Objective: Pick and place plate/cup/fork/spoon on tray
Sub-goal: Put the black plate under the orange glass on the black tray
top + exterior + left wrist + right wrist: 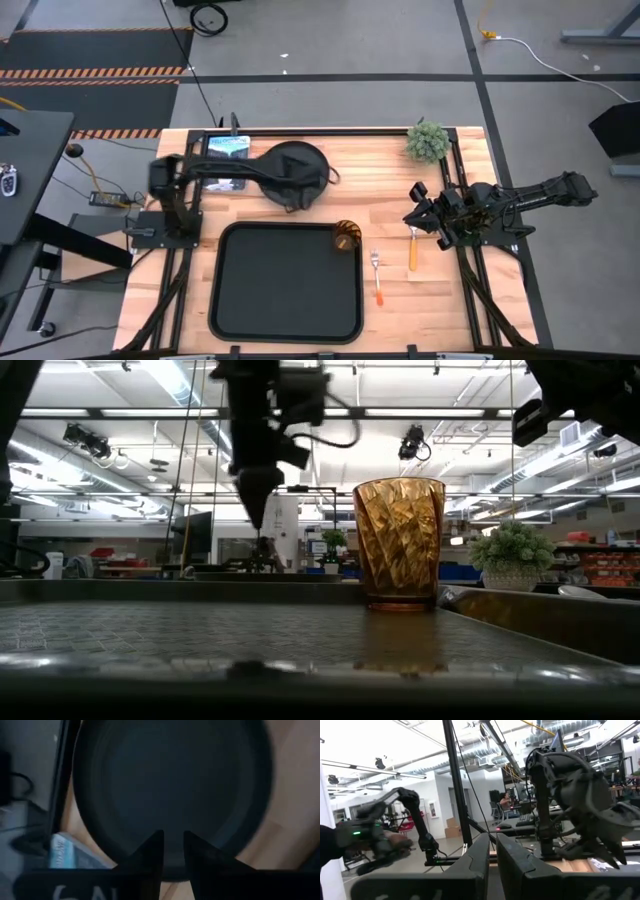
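Observation:
The round black plate lies on the wood table beyond the black tray and fills the left wrist view. My left gripper hangs over the plate's left part, pointing down, with its fingers almost together and nothing between them; in the low view its tip is above table level. The amber cup stands upright in the tray's far right corner. The fork and the spoon lie on the table to the right of the tray. My right gripper is shut and empty just beyond the spoon's far end.
A small potted plant stands at the table's far right. A flat book-like item lies at the far edge, left of the plate. The arm frames run along both table sides. Most of the tray floor is bare.

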`<move>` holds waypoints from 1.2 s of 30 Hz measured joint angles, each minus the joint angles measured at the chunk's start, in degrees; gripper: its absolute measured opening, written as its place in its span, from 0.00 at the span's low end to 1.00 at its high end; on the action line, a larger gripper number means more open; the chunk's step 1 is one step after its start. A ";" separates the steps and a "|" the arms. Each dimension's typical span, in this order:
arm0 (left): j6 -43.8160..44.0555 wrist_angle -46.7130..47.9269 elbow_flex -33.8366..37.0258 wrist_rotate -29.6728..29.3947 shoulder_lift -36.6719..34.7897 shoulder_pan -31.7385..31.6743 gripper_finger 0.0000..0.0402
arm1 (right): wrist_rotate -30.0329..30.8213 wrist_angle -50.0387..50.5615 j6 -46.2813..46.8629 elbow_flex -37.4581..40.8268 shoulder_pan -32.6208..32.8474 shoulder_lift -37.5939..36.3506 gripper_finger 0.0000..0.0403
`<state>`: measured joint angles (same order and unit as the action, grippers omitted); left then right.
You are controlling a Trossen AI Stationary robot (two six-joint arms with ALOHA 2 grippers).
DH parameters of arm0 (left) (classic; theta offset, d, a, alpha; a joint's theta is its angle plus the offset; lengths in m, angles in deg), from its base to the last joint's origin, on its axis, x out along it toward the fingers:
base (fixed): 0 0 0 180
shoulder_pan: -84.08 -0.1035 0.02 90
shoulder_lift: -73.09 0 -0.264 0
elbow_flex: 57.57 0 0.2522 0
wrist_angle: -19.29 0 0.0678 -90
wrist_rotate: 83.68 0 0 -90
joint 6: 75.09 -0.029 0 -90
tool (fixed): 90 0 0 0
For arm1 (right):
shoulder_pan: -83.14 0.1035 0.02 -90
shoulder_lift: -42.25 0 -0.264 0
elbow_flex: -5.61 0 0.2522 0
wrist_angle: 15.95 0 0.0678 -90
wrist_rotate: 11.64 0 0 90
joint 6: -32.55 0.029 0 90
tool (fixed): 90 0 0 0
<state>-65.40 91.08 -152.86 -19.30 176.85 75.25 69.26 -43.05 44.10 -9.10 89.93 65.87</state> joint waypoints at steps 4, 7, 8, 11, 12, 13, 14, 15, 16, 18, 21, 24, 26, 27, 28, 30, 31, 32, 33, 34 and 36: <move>1.24 -8.80 10.72 4.83 -7.88 -6.45 0.18 | 0.04 0.12 -0.07 0.00 0.00 0.00 0.10; 3.76 -14.47 16.79 8.73 -12.08 -13.00 0.18 | 0.24 0.22 -0.14 0.00 0.00 0.04 0.10; 5.04 -15.56 18.18 9.82 -13.00 -15.21 0.19 | 0.25 0.20 -0.15 -0.01 0.01 0.06 0.10; 6.79 -18.07 21.04 13.95 -13.93 -21.68 0.22 | 0.30 0.26 -0.23 0.00 0.02 0.17 0.10; 7.16 -18.58 21.69 14.82 -13.89 -23.44 0.24 | 0.32 0.23 -0.39 -0.02 0.02 0.15 0.10; 7.28 -18.92 22.08 15.71 -13.83 -25.08 0.26 | 0.36 0.24 -0.58 0.00 0.02 0.15 0.10; 7.26 -19.19 22.28 16.13 -13.59 -26.45 0.28 | 0.39 0.26 -0.69 -0.01 0.02 0.15 0.10; 7.13 -19.47 22.33 16.84 -13.24 -27.72 0.30 | 0.40 0.25 -0.77 0.00 0.02 0.15 0.10; 6.49 -19.54 22.42 18.03 -12.94 -28.96 0.33 | 0.42 0.24 -0.79 0.00 0.02 0.15 0.10; 5.59 -19.88 22.51 20.82 -12.37 -30.88 0.38 | 0.44 0.24 -0.81 0.00 0.02 0.17 0.10; 3.84 -20.46 22.48 22.97 -11.67 -33.14 0.44 | 0.44 0.21 -1.01 -0.01 0.02 0.23 0.10; 2.14 -20.48 22.49 23.18 -10.30 -34.55 0.47 | 0.43 0.26 -1.02 -0.01 0.02 0.37 0.10; 1.18 -20.66 22.47 24.30 -9.52 -35.20 0.49 | 0.44 0.29 -0.87 0.00 0.02 0.41 0.10; 0.52 -20.64 22.44 24.39 -8.95 -35.40 0.49 | 0.44 0.30 -0.87 0.00 0.02 0.44 0.10; 0.18 -20.63 22.44 24.49 -8.29 -35.51 0.49 | 0.44 0.24 -0.85 0.00 0.02 0.44 0.10; 0.07 -20.56 22.46 24.59 -7.16 -35.72 0.49 | 0.44 0.26 -0.83 -0.02 0.02 0.44 0.10; 0.07 -20.71 22.46 24.71 -6.63 -35.74 0.49 | 0.44 0.26 -0.71 -0.01 0.02 0.44 0.10; 0.04 -20.66 22.46 24.78 -6.17 -35.74 0.49 | 0.44 0.24 -0.63 0.00 0.02 0.44 0.10; -0.12 -20.68 22.46 24.80 -5.65 -35.74 0.49 | 0.44 0.27 -0.61 -0.01 0.02 0.44 0.10; -0.15 -20.79 22.46 24.84 -5.17 -35.74 0.49 | 0.43 0.28 -0.61 0.00 0.02 0.44 0.10; -0.08 -20.81 22.46 25.46 -4.54 -35.64 0.47 | 0.44 0.26 -0.61 0.00 0.02 0.44 0.10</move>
<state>-65.49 70.27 -130.40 6.16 172.31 39.60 69.69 -42.79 43.49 -9.10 89.95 66.31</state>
